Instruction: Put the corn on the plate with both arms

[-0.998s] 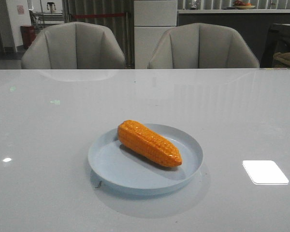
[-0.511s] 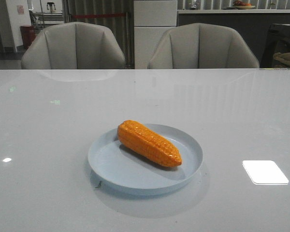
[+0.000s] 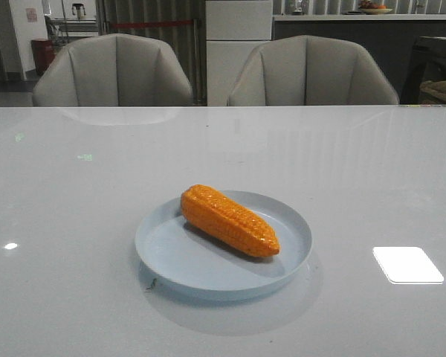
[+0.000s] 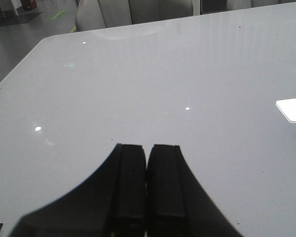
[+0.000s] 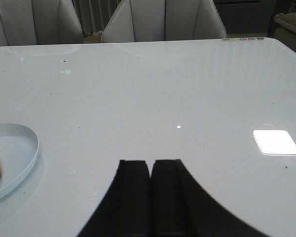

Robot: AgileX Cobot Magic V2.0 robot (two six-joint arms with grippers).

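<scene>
Glossy white table [image 3: 74,223], two grey chairs [image 3: 111,71] behind its far edge, dim room beyond. A bright ceiling-light reflection [image 3: 407,265] sits toward the near right corner.

The plate [image 3: 293,256] lies near the middle of the near edge. The corn [image 3: 229,220] rests inside it, diagonal, blunt end toward the far left, tapered tip toward the near right. The blunt end reaches the rim. Task looks done.

Left gripper [image 4: 147,170]: fingers pressed together, holding nothing, over bare table; neither plate nor corn appears in its view. Right gripper [image 5: 151,185]: also closed, empty, with the plate's rim and a sliver of corn at the side of its view.

Risks, as I judge them:
- The cob is rounded and the plate shallow; a nudge could roll it over the low rim.
- The right arm, the nearer one, could clip the rim if it swings toward the plate.
- The slick tabletop would let the plate slide if touched.
</scene>
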